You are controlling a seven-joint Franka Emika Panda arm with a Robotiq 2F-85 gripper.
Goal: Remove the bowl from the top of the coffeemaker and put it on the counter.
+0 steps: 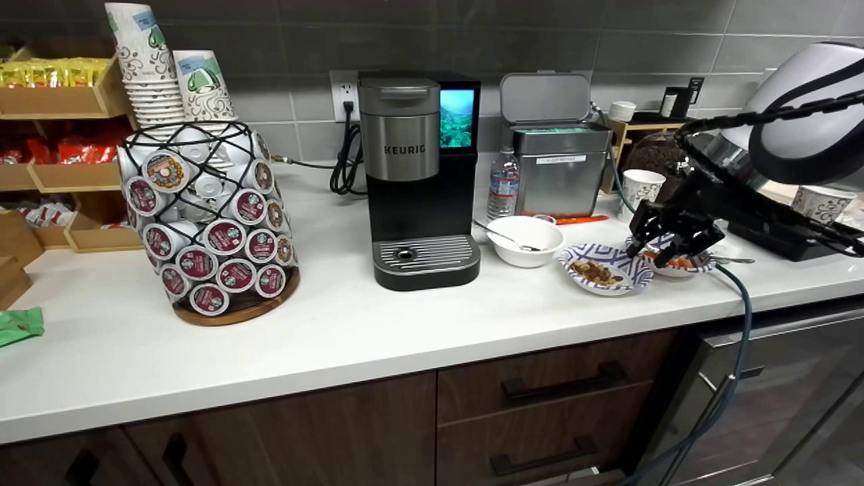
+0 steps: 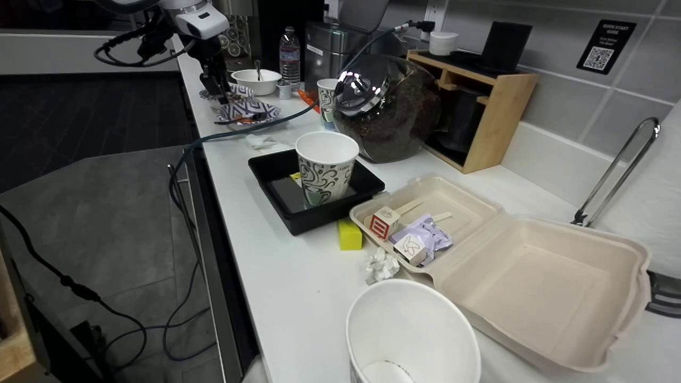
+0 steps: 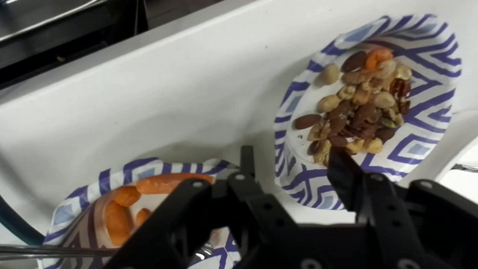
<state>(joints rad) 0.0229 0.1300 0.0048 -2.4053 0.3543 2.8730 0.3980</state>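
The pincer (image 3: 291,157) is released, two fingers (image 3: 247,164) apart, one tip showing over the nut bowl (image 3: 429,119), the other over the gap beside the carrot bowl (image 3: 115,179). That makes two blue-patterned bowls; which one is the task's I can't tell, but both sit on the white surface (image 1: 331,324)! One coffeemaker (image 1: 418,182), then one plain white bowl (image 1: 523,258) with one spoon (image 1: 531,248), and, in an exterior view, three paper cups (image 2: 325,173), one in a black tray (image 2: 330,214)!

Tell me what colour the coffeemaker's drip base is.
The coffeemaker has a black drip base with a silver grate, clearest in an exterior view.
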